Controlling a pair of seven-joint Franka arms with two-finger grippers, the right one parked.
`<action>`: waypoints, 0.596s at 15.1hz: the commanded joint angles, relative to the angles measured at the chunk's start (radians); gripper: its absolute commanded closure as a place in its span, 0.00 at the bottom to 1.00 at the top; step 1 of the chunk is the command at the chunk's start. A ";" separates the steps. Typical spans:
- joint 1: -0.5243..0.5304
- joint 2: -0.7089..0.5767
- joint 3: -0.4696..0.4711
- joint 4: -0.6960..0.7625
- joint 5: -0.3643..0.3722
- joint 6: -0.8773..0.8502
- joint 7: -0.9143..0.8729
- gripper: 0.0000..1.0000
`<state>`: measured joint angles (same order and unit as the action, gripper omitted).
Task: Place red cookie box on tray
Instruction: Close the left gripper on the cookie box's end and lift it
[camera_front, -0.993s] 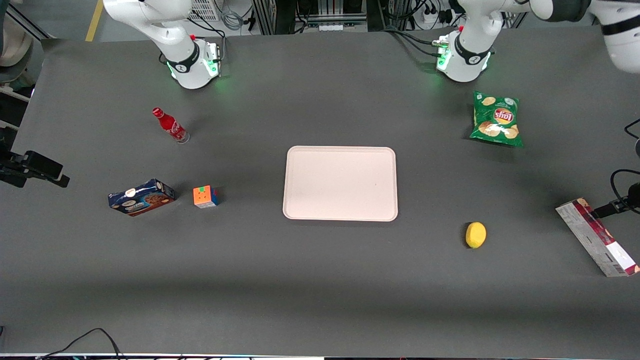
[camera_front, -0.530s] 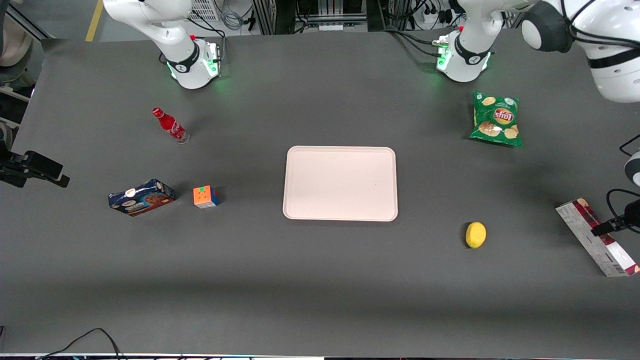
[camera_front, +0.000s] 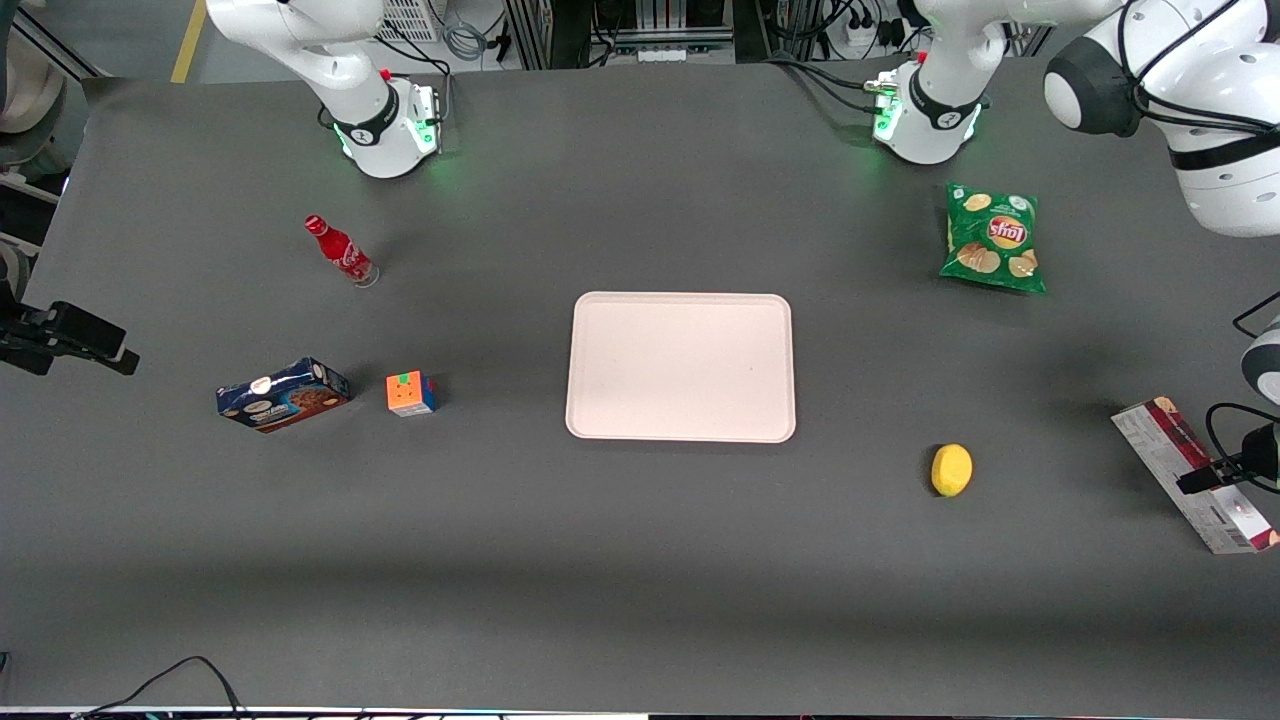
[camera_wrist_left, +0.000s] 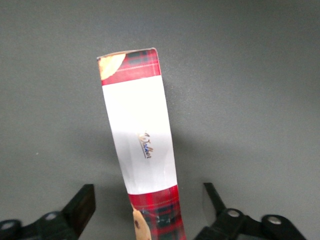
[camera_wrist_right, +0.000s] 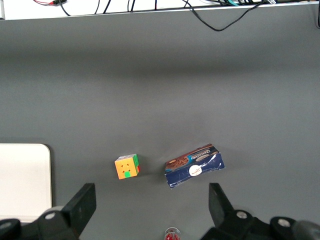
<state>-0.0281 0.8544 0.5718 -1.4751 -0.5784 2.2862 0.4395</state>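
1. Long slim red plaid cookie carton with white band (camera_wrist_left: 142, 150): stands on its long narrow side at the working arm's end of the dark grey table (camera_front: 640, 560), well apart from the pale pinkish-beige rectangular tray (camera_front: 680, 435), untouched.
2. My gripper (camera_wrist_left: 147, 207): above the carton, fingers (camera_wrist_left: 82, 205) spread wide, one to each long side, holding nothing.
3. Step in hand, as I judge it: descend centred, square to the carton's slight tilt, close across the narrow width.
4. Cut off: the carton's end nearest my wrist; in the front view my gripper sits at the frame edge.
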 joint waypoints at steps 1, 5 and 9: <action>0.011 0.014 -0.013 0.030 -0.017 -0.011 0.040 0.35; 0.011 0.017 -0.013 0.030 -0.017 -0.010 0.120 0.83; 0.008 0.003 -0.010 0.038 0.008 -0.066 0.183 1.00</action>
<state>-0.0254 0.8560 0.5596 -1.4687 -0.5782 2.2800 0.5728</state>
